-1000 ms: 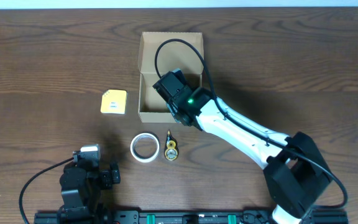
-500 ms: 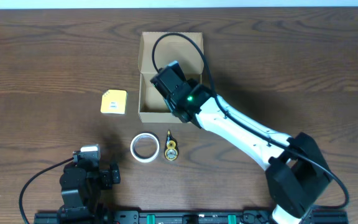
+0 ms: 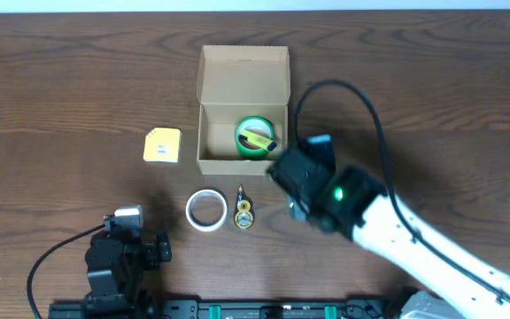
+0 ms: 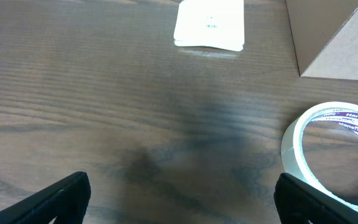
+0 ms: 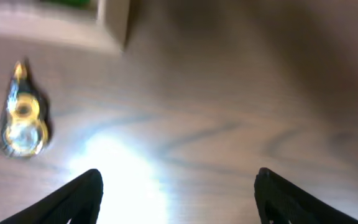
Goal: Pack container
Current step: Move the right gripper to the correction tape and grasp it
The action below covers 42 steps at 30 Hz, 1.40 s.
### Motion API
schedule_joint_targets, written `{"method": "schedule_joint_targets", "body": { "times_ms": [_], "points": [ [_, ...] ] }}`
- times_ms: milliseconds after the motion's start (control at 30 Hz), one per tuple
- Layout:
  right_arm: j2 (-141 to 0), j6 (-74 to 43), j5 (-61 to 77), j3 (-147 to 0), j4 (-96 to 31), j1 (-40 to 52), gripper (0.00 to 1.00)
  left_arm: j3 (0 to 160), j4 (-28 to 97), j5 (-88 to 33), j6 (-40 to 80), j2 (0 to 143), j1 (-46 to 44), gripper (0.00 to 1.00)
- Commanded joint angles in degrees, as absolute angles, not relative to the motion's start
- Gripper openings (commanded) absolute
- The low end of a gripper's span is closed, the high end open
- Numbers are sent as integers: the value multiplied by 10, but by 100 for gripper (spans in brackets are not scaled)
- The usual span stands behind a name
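The container (image 3: 211,133) is a tan cardboard box with its flap lid open at the far side. A green tape roll (image 3: 255,139) with a yellow piece across it lies inside. My right gripper (image 3: 285,176) hangs just off the box's near right corner, open and empty over bare wood (image 5: 179,199). At the table's near left, my left gripper (image 3: 127,221) is also open with nothing between its fingers (image 4: 182,202). The left wrist view shows the box's side (image 4: 331,37) at the upper right.
A white tape roll (image 3: 206,210) (image 4: 331,155) and a small black-and-yellow dispenser (image 3: 243,213) (image 5: 20,121) lie in front of the box. A flat yellow pad (image 3: 162,145) (image 4: 210,25) lies left of it. The box corner (image 5: 114,25) is near the right gripper.
My right gripper opened inside the box, left the yellow piece there, and pulled back toward the near right. The left arm has not moved.
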<state>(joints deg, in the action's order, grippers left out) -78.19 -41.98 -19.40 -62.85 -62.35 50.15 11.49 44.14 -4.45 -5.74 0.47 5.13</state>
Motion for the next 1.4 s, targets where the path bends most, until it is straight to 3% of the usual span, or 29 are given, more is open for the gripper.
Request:
{"method": "schedule_joint_targets", "body": {
  "times_ms": [0,133,300,500,733,1367],
  "points": [
    [-752,-528,-157,-568,-575,553,79,110,459,-41,-47,2,49,95],
    [-799,-610,-164,-536,-443,636,82,110,459,-41,-47,2,49,96],
    [-918,-673,-116,-536,-335,645,85,110,459,-41,-47,2,49,95],
    [-988,-748,-122,-559,-325,637,82,110,459,-41,-47,2,49,95],
    [-1066,-726,-129,-630,-321,624,82,110,459,-41,-47,2,49,95],
    [-1072,-722,-165,-641,-340,600,82,110,459,-41,-47,2,49,95]
  ]
}}
